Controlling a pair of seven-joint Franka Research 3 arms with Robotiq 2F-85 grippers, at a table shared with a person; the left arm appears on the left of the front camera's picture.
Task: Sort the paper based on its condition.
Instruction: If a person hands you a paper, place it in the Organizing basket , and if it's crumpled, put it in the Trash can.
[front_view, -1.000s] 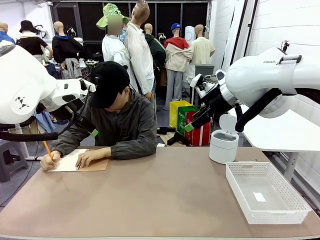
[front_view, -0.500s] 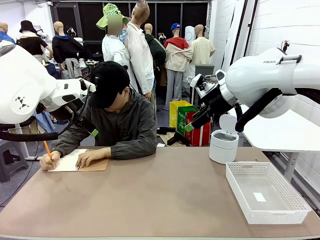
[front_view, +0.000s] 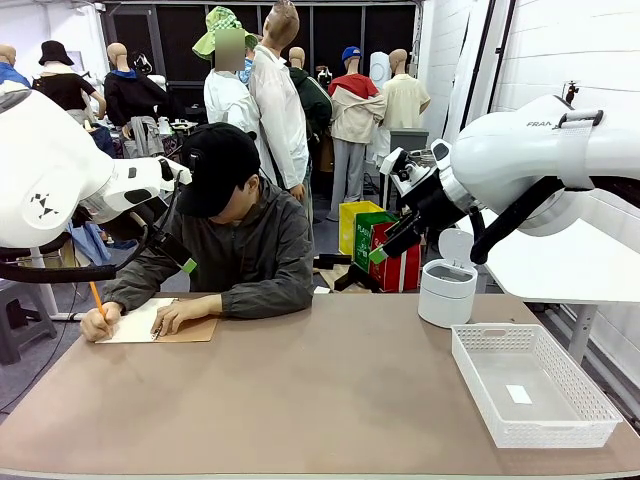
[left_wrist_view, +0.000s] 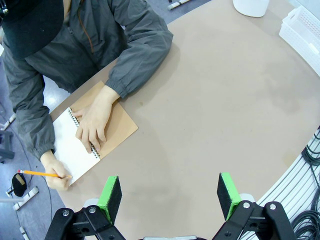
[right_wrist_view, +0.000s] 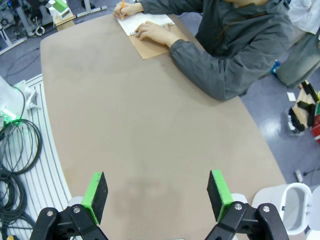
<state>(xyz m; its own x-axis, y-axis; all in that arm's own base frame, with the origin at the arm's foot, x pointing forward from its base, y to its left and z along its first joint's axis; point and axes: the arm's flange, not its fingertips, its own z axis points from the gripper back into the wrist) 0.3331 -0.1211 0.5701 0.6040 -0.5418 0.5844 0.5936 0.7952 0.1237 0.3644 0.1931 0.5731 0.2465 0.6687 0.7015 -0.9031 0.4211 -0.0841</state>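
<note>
Sorting not started: paper (front_view: 130, 325) lies on the notebook (front_view: 197, 330) at the counter's (front_view: 330, 400) far left, with the person writing on it. Left gripper (left_wrist_view: 170, 192) and right gripper (right_wrist_view: 157, 195) hover above, jaws spread, empty.

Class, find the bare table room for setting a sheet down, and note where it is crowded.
Bare: the middle of the table, from the notebook across to the white basket, down to the near edge. Crowded: the far left, notebook under the person's hands; the right, basket and white bin.
</note>
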